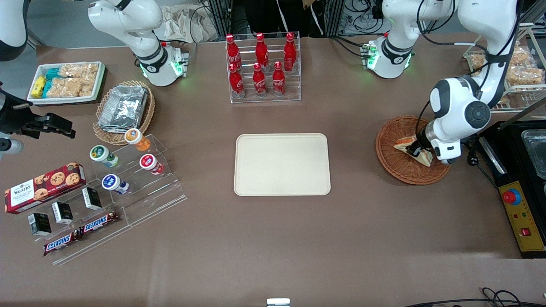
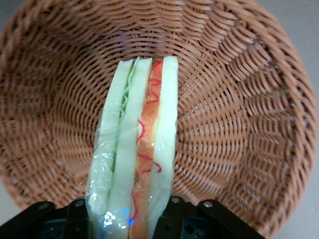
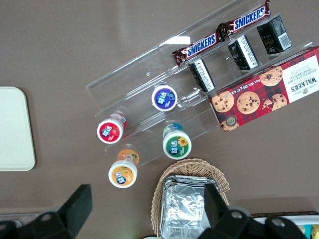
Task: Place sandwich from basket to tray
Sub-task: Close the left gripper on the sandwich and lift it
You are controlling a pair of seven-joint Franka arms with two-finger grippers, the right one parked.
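1. Reddish-brown wicker surrounds the gripper (image 1: pixel 417 152): it is lowered inside the basket (image 1: pixel 396 170), which sits toward the working arm's end of the table.
2. Between the gripper's fingers (image 2: pixel 187 219) stands the sandwich (image 2: pixel 137 149), on edge in clear wrap; they press its two bread faces, so the gripper is clamped on it.
3. From the wrist, the sandwich reaches away from the gripper across the basket (image 2: pixel 239 124) floor, its green and red-orange layers facing up.
4. Away from the gripper, toward the table's middle, lies the cream tray (image 1: pixel 282 164), well apart from the basket.
5. Cola bottles (image 1: pixel 260 64) in a clear rack stand farther from the front camera than the tray.
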